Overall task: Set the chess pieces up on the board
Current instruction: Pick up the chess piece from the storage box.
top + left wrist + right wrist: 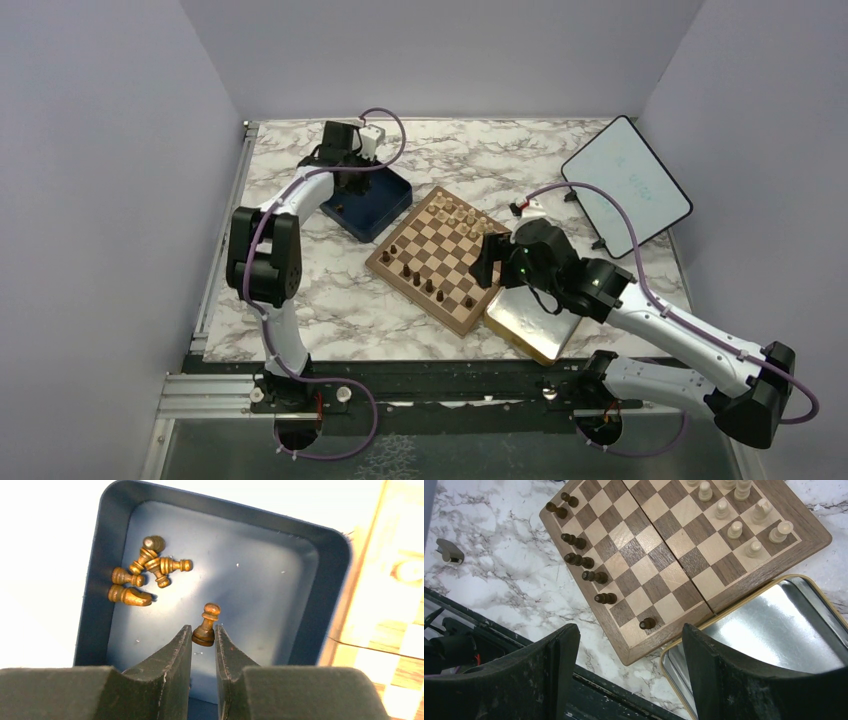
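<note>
A white-and-grey marbled table [330, 300] carried everything. At its middle lay the square wooden chessboard [437, 250] of tan and dark brown checks, turned cornerwise to the arms. A dark blue square box [372, 212] sat just beside the chessboard's far-left side. A gold-rimmed metal tray [535, 335] lay just beside its near-right side.

The right pincer [624, 675] hung above the chessboard's near corner and the tray, its jaws wide apart and gripping nothing. The left pincer [203, 632] reached down into the blue box. Its dark fingers [175, 655] were clamped on the base of a small brown wooden pawn [208, 620], which leaned a little between the fingertips over the middle of the box floor.

A small heap of loose brown chessmen [145, 572] lay on their sides near one wall of the box, well apart from the left pincer. A row of dark brown chessmen [589, 575] stood along the chessboard's near-left side. Pale beige chessmen [744, 520] stood along its far-right side.
</note>
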Available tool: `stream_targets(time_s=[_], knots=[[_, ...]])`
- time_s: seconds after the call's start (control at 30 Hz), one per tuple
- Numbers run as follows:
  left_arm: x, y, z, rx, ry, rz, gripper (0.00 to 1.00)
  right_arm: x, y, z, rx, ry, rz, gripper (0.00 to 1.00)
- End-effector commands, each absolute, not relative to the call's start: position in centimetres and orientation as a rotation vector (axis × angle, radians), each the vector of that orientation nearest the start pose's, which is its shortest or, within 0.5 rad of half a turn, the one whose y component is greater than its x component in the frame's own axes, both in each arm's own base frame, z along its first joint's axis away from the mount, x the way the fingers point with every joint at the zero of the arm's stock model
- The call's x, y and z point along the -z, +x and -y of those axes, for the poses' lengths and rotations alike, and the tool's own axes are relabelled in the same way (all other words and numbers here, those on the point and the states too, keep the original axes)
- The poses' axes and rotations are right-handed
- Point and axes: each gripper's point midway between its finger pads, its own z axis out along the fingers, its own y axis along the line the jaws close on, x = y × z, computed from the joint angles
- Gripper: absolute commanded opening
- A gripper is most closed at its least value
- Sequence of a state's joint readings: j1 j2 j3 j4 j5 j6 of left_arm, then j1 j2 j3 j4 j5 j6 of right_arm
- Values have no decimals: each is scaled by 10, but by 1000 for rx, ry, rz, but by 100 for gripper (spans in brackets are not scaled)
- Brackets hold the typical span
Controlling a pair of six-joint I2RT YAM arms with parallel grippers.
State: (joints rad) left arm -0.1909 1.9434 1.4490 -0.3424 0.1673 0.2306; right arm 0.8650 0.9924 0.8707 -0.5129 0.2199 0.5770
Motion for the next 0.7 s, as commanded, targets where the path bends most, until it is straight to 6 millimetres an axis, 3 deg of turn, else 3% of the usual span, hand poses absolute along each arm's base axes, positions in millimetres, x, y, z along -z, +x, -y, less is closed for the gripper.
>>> stream_targets(time_s=[0.0,0.13,0.33,0.43,0.57,0.67], knots=[[-158,475,129,311,517,-2188,21,-193,214,-236,-629,-164,-2220,79],[-190,452,144,427,534,-2118,21,-209,217,-255,-732,-183,-2171,79],[-221,405,161,555,539,-2051,21,-240,218,-286,-923,-190,-2092,72],[-226,373,176,624,554,-2028,21,-247,219,-297,-989,-202,-2066,65],[-228,326,198,717,615,-1970,21,-251,218,-311,-1054,-215,-2074,47],[-229,290,214,759,713,-1904,21,-252,217,-319,-1129,-205,-2082,43]])
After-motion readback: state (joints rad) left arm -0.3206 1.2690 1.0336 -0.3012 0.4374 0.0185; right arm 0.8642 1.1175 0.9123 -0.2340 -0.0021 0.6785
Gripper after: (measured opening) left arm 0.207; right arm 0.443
